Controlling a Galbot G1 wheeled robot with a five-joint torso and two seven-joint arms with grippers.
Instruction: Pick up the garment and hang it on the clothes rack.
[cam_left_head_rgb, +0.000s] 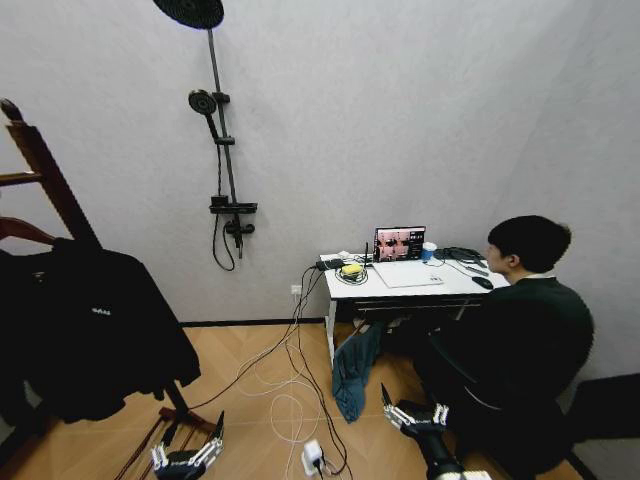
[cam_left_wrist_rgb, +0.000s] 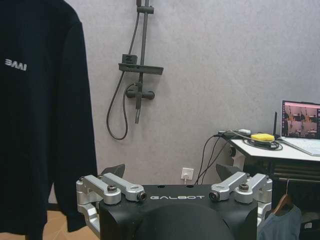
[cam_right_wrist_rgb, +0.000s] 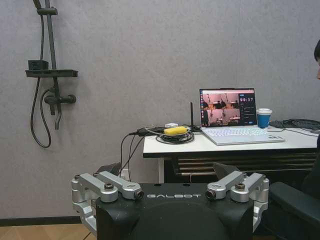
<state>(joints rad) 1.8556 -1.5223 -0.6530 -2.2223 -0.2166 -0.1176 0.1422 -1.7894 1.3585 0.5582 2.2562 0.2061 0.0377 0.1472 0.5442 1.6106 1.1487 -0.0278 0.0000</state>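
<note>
1. The garment (cam_left_head_rgb: 95, 335) hangs at the robot's left on its wooden hanger (cam_left_head_rgb: 22, 230), on the clothes rack (cam_left_head_rgb: 45, 180), white chest mark facing out.
2. The left gripper (cam_left_head_rgb: 187, 458) hangs low, fingers spread and empty, near the rack's base.
3. The right gripper (cam_left_head_rgb: 412, 413) is equally low, spread and empty, well apart from the jacket.
4. A good pick likely means turning left and grasping the hanger, not loose cloth.
5. Floor cables (cam_left_head_rgb: 285, 385) could snag the base.

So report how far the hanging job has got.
Done, by the look of it: the garment hangs on its hanger from the clothes rack. In hand: nothing; the left gripper and right gripper sit low, open and empty. Left: nothing obvious.
</note>
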